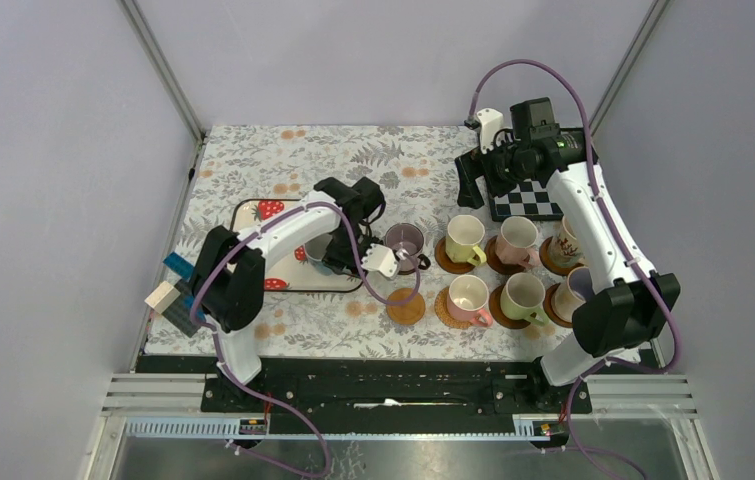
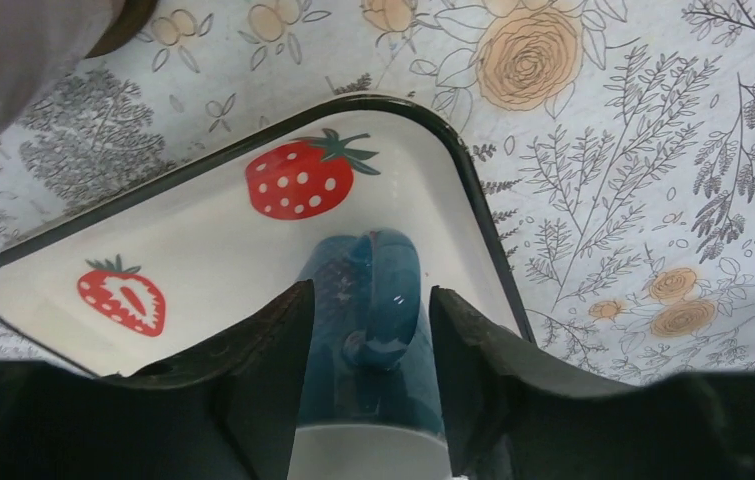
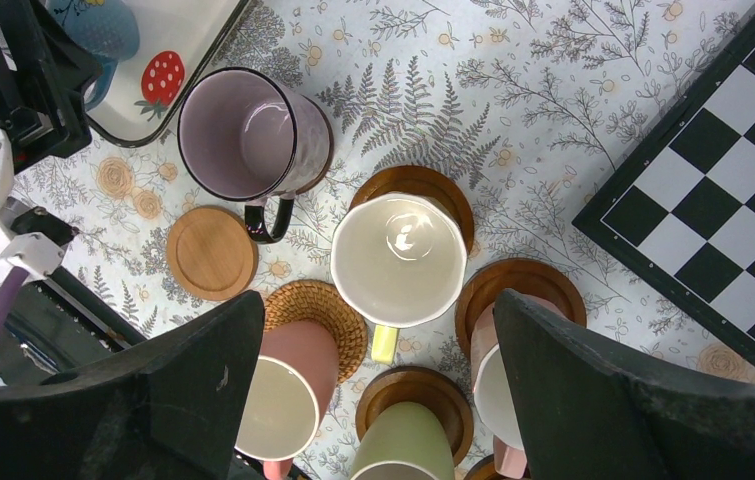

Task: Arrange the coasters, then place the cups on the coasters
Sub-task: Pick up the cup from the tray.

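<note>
The blue mug (image 2: pixel 358 262) is on the strawberry tray (image 2: pixel 203 240), near the tray's right-hand corner. Its handle lies between the fingers of the left gripper (image 2: pixel 368 300). The jaws stand narrowly apart on either side of the handle, with a little gap showing, so they are not clamped on it.

Just right of the tray, a purple mug (image 3: pixel 243 135) with a black handle stands on a dark coaster (image 1: pixel 415 266). A light coaster (image 3: pixel 211 252) lies bare just beside it, towards the arms.

Further right the other mugs sit in two rows, each on its own coaster. They include a cream mug (image 3: pixel 398 258) with a yellow handle, a pink mug (image 3: pixel 288 390) on the woven coaster (image 3: pixel 318 305), and a green mug (image 3: pixel 403 445). The mug at the far right of the near row is partly hidden by the right arm.

The right gripper (image 3: pixel 375 300) hangs high over this group with its jaws wide apart, holding nothing. The checkerboard mat (image 3: pixel 723 200) lies beyond the mugs on the flowered tablecloth (image 1: pixel 353 160).
</note>
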Controlling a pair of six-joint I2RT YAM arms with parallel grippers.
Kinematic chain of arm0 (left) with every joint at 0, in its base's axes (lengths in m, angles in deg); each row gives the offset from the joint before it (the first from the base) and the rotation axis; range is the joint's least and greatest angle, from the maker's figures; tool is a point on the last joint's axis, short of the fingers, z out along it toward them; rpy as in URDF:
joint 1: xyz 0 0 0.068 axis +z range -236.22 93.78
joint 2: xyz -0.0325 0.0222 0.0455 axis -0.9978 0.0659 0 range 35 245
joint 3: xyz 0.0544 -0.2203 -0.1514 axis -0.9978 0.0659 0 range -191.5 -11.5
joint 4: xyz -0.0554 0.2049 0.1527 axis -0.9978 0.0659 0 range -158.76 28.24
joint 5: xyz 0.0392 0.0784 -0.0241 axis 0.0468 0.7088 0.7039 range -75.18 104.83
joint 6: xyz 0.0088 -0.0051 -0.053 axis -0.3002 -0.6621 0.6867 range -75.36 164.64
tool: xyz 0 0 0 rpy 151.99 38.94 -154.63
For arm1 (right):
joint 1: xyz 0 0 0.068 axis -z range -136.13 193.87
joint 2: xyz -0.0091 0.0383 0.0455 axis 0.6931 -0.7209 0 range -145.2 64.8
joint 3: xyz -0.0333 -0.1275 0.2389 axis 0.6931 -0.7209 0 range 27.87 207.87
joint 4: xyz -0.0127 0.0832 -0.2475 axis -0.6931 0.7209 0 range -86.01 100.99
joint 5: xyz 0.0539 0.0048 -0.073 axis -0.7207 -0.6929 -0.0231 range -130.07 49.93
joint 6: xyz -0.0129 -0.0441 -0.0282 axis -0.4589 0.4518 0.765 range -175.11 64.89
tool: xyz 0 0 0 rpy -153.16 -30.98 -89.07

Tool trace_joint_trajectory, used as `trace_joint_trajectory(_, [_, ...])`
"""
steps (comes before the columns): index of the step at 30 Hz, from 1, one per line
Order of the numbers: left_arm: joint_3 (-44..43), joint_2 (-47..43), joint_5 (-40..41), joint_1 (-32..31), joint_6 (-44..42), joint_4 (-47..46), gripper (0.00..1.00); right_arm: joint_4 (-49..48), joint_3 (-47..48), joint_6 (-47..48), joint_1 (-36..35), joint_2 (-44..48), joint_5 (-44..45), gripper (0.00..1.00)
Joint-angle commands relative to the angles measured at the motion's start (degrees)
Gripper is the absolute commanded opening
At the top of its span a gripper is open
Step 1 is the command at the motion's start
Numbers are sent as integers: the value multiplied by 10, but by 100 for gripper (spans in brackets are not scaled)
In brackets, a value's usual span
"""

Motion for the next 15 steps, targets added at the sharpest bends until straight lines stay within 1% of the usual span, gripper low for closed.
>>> trace_joint_trajectory(1, [-52,-30,-1,2,21,18,53,-6,28,1,3,-15,-21,92])
trace_joint_trajectory(5, [-109,-33,-35,22,44,55,62,-7,50,3,2,-31,-28,92])
trace_joint_trajectory(8, [-148,-46,-71,50,65,66,65,-2,73,4,-3,-47,-29,92])
trace_joint_trajectory(10, [-169,-56,-113,80,80,67,67,2,85,5,-7,-57,-31,92])
trace_joint_trajectory(13, [-175,-70,-157,119,86,68,70,2,102,4,-11,-72,-35,93])
trace_joint_trajectory(15, [-159,-81,-167,127,80,56,71,7,118,-1,-11,-87,-37,93])
